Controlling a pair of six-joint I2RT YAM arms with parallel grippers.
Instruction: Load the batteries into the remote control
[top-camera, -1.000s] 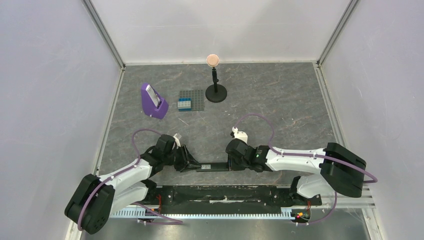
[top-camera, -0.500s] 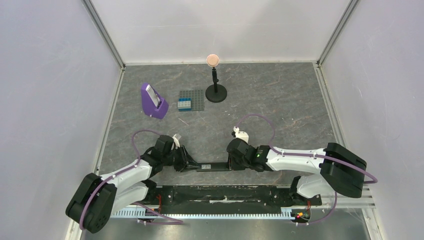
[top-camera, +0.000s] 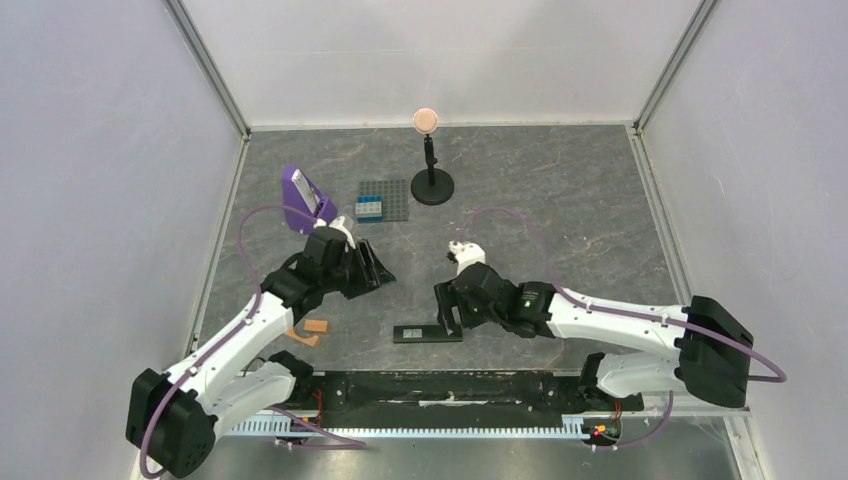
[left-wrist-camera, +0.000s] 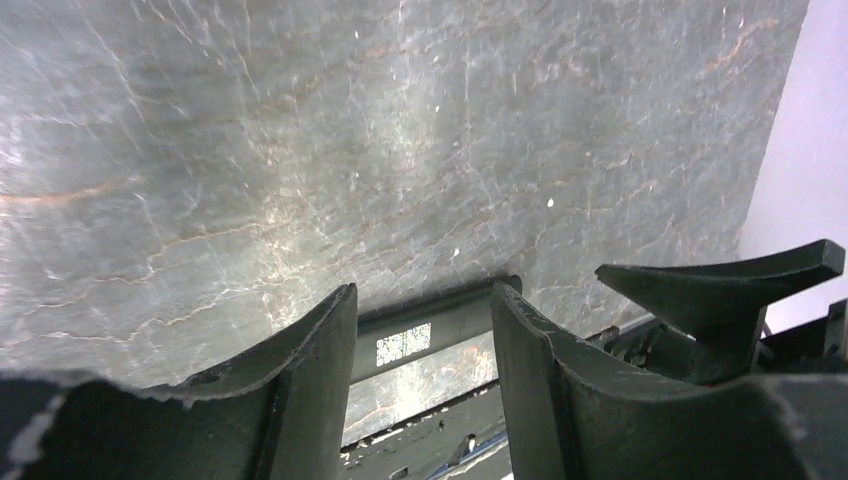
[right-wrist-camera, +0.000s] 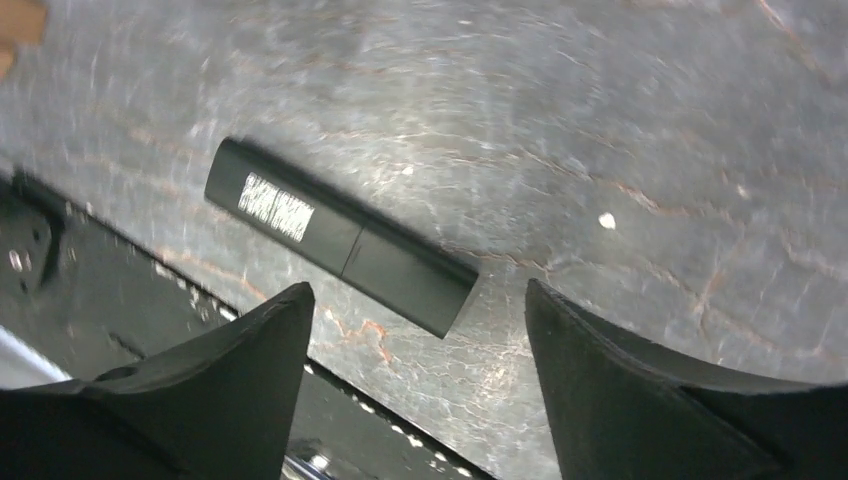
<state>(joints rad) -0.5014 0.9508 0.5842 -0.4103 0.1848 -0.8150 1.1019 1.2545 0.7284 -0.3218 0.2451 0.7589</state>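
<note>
The remote control is a slim black bar lying flat near the table's front edge, a white label facing up. It also shows far off between my left fingers. My left gripper hangs open and empty, up and to the left of the remote. Just off the remote's right end my right gripper stands wide open, holding nothing. The batteries are out of view.
Two orange-tan blocks lie left of the remote under my left arm. At the back stand a purple holder, a grey studded baseplate with blue bricks, and a black stand topped by a pink ball. A black rail runs along the near edge.
Both grippers have opened and let go of the remote's ends. The left arm has pulled up and away to the back left; the right gripper has drawn back a little. The remote lies free.
</note>
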